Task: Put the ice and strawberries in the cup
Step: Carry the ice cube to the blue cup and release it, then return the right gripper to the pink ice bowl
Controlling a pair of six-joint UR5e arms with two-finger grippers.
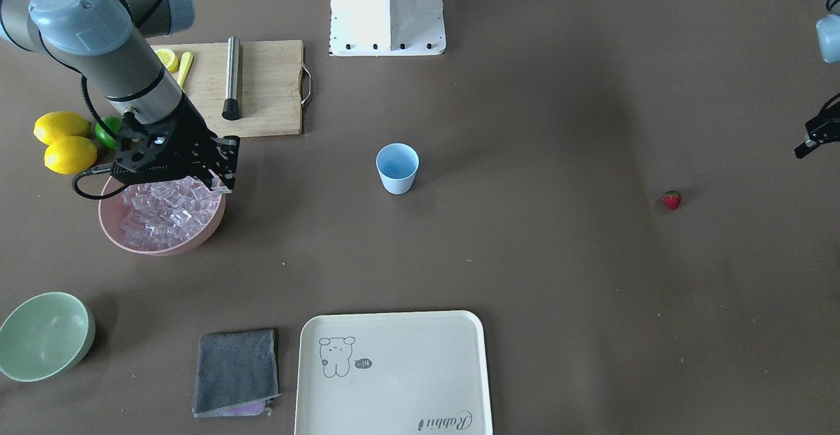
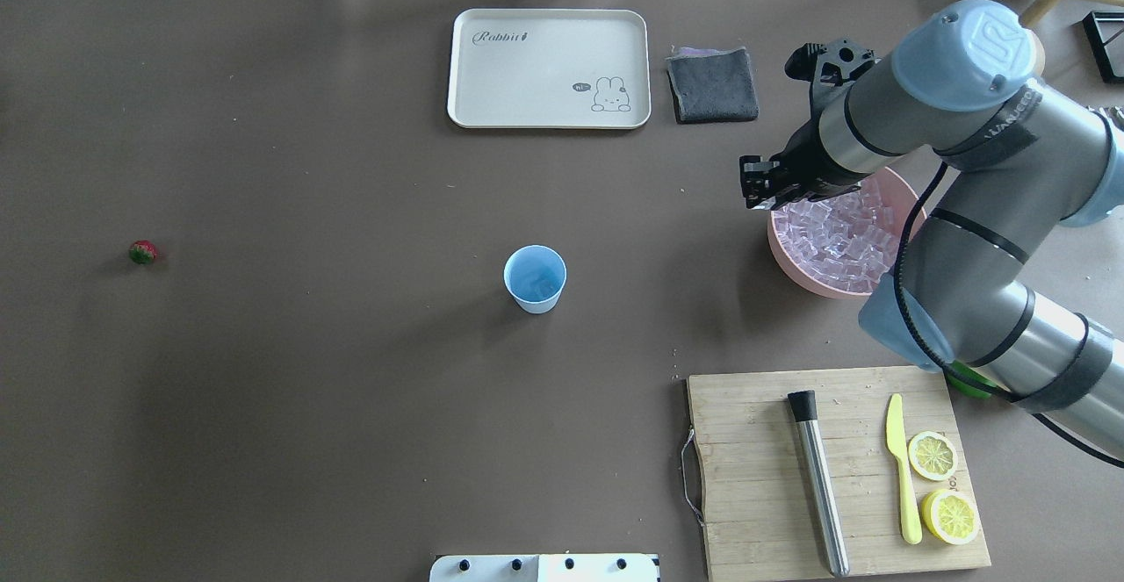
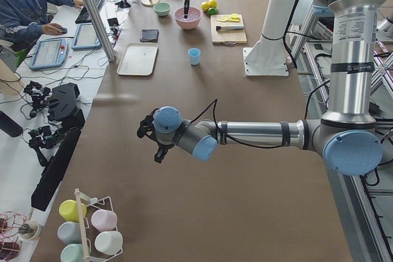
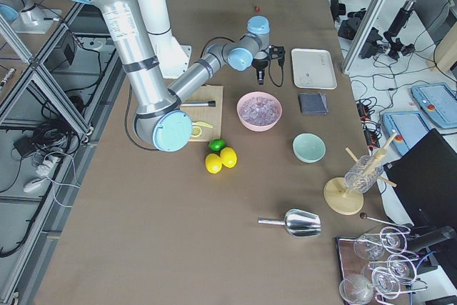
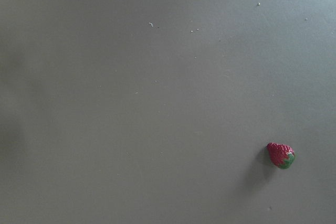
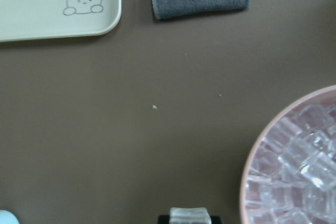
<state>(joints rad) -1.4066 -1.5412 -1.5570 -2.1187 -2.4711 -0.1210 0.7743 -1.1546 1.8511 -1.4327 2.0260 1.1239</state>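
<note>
Right tool [image 1: 220,184] pinches an ice cube [image 6: 189,215] over the edge of the pink bowl [image 2: 795,273] | blue cup [image 2: 535,277] stands mid-counter | strawberry [image 2: 142,252] lies far left | left tool [image 3: 157,146] hovers nearby, open and empty

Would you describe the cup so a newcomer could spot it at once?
Look to the middle of the brown table, between the cream tray and the robot's base. The cup stands there alone: a small light blue tumbler, narrower than the pink bowl of ice.
</note>
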